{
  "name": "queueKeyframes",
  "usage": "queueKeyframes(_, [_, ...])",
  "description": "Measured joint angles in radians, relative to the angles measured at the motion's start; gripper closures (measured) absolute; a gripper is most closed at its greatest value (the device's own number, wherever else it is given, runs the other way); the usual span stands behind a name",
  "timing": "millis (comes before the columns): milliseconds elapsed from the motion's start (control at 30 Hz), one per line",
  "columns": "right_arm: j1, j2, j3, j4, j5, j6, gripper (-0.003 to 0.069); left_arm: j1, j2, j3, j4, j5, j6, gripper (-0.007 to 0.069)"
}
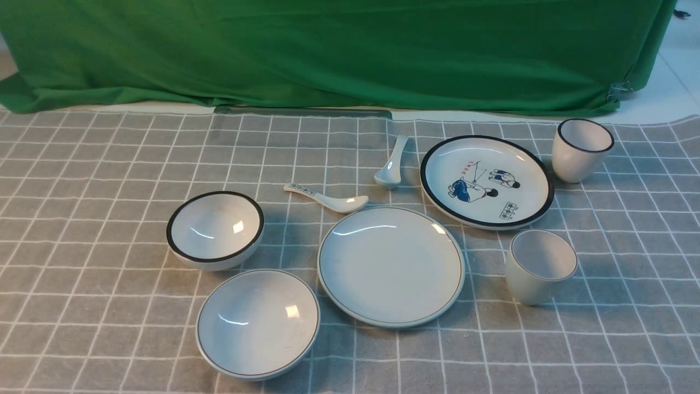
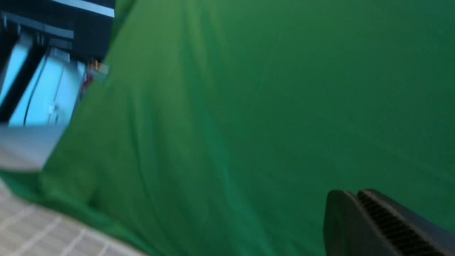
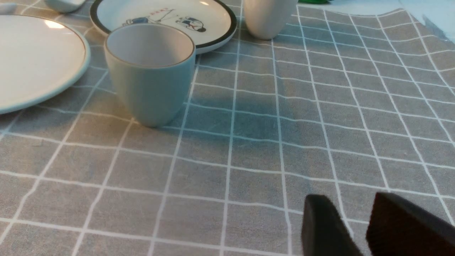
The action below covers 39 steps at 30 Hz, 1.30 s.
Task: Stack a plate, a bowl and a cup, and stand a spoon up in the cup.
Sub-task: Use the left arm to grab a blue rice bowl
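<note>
The plain plate [image 1: 391, 266] lies at the centre of the checked cloth, with the wide shallow bowl [image 1: 258, 323] to its front left. To the plate's right the pale cup [image 1: 540, 266] stands upright. The unmarked spoon [image 1: 392, 163] lies behind the plate. Neither arm shows in the front view. In the right wrist view the cup [image 3: 151, 73] stands well ahead of my right gripper [image 3: 350, 201], beside the plate [image 3: 32, 57]. That gripper is open, low over bare cloth, with nothing between its fingers. My left gripper [image 2: 350, 193] is shut and empty, facing the green cloth.
A black-rimmed bowl [image 1: 215, 230] sits left of the plate, and a spoon with a printed handle [image 1: 325, 198] lies behind it. A cartoon plate [image 1: 486, 180] and a whiter cup [image 1: 581, 149] stand at the back right. A green cloth [image 1: 328, 49] hangs along the far edge.
</note>
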Motion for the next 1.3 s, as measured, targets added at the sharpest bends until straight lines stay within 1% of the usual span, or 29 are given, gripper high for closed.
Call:
queueKeyframes(67, [0.000, 0.000, 0.000, 0.000, -0.012, 0.000, 0.0417, 0.000, 0.000, 0.000, 0.017, -0.074, -0.003, 0.0607])
queueKeyframes(100, [0.000, 0.000, 0.000, 0.000, -0.025, 0.000, 0.0417, 0.000, 0.000, 0.000, 0.025, -0.109, -0.024, 0.0607])
queueKeyframes(200, [0.000, 0.000, 0.000, 0.000, -0.034, 0.000, 0.0417, 0.000, -0.001, -0.009, 0.026, -0.106, -0.067, 0.0607])
queueKeyframes(267, [0.000, 0.000, 0.000, 0.001, -0.040, 0.012, 0.0417, 0.000, 0.001, -0.082, 0.034, -0.041, -0.099, 0.0607])
queueKeyframes(333, [0.001, 0.000, 0.000, 0.043, -0.070, 0.074, 0.0417, 0.000, 0.034, -0.197, 0.049, 0.107, -0.125, 0.0607])
queueKeyframes(367, [0.001, 0.000, 0.000, 0.079, -0.103, 0.126, 0.0417, 0.000, 0.068, -0.276, 0.055, 0.240, -0.132, 0.0607])
queueKeyframes(400, [0.001, 0.000, 0.000, 0.087, -0.111, 0.138, 0.0417, 0.000, 0.077, -0.289, 0.059, 0.286, -0.132, 0.0607])
queueKeyframes(433, [0.002, 0.000, 0.000, 0.148, -0.164, 0.219, 0.0417, 0.000, 0.136, -0.362, 0.070, 0.398, -0.132, 0.0607])
queueKeyframes(500, [0.002, 0.000, 0.000, 0.219, -0.261, 0.381, 0.0417, 0.000, 0.248, -0.444, 0.081, 0.589, -0.128, 0.0607])
queueKeyframes(533, [0.002, 0.000, 0.000, 0.244, -0.314, 0.474, 0.0417, 0.000, 0.333, -0.500, 0.084, 0.709, -0.112, 0.0607])
queueKeyframes(600, [0.002, 0.000, 0.000, 0.266, -0.385, 0.580, 0.0417, 0.000, 0.496, -0.559, 0.075, 0.908, -0.038, 0.0607])
queueKeyframes(667, [0.003, 0.000, 0.000, 0.274, -0.414, 0.615, 0.0417, 0.000, 0.618, -0.588, 0.056, 1.042, 0.031, 0.0607])
queueKeyframes(700, [0.003, 0.000, 0.000, 0.274, -0.417, 0.623, 0.0417, 0.000, 0.649, -0.590, 0.052, 1.054, 0.038, 0.0607])
queueKeyframes(733, [0.003, 0.000, 0.000, 0.276, -0.423, 0.634, 0.0417, 0.000, 0.771, -0.597, 0.023, 1.136, 0.093, 0.0607])
queueKeyframes(867, [0.003, 0.000, 0.000, 0.278, -0.433, 0.645, 0.0417, 0.000, 1.055, -0.599, -0.025, 1.228, 0.221, 0.0607])
queueKeyframes(933, [0.003, 0.000, 0.000, 0.278, -0.433, 0.658, 0.0417, 0.000, 1.165, -0.601, -0.029, 1.228, 0.249, 0.0607])
queueKeyframes(1000, [0.003, 0.000, 0.000, 0.279, -0.431, 0.667, 0.0417, -0.007, 1.209, -0.609, -0.026, 1.230, 0.254, 0.0608])
queueKeyframes(1067, [0.010, 0.000, -0.002, 0.279, -0.397, 0.672, 0.0433, -0.026, 1.232, -0.626, -0.019, 1.226, 0.252, 0.0615])
queueKeyframes(1100, [0.025, 0.001, -0.021, 0.279, -0.301, 0.657, 0.0482, -0.049, 1.235, -0.650, -0.004, 1.223, 0.236, 0.0620])
queueKeyframes(1133, [0.036, 0.006, -0.043, 0.279, -0.214, 0.613, 0.0518, -0.058, 1.235, -0.662, 0.001, 1.223, 0.227, 0.0620])
queueKeyframes(1167, [0.056, 0.026, -0.089, 0.279, -0.125, 0.550, 0.0573, -0.078, 1.236, -0.696, 0.015, 1.227, 0.208, 0.0622])
queueKeyframes(1200, [0.060, 0.032, -0.098, 0.279, -0.106, 0.536, 0.0573, -0.078, 1.236, -0.696, 0.019, 1.229, 0.203, 0.0622])
queueKeyframes(1233, [0.085, 0.079, -0.165, 0.279, 0.004, 0.460, 0.0605, -0.097, 1.244, -0.742, 0.049, 1.248, 0.166, 0.0624])
queueKeyframes(1300, [0.122, 0.183, -0.267, 0.279, 0.138, 0.396, 0.0620, -0.113, 1.274, -0.807, 0.101, 1.293, 0.102, 0.0624])
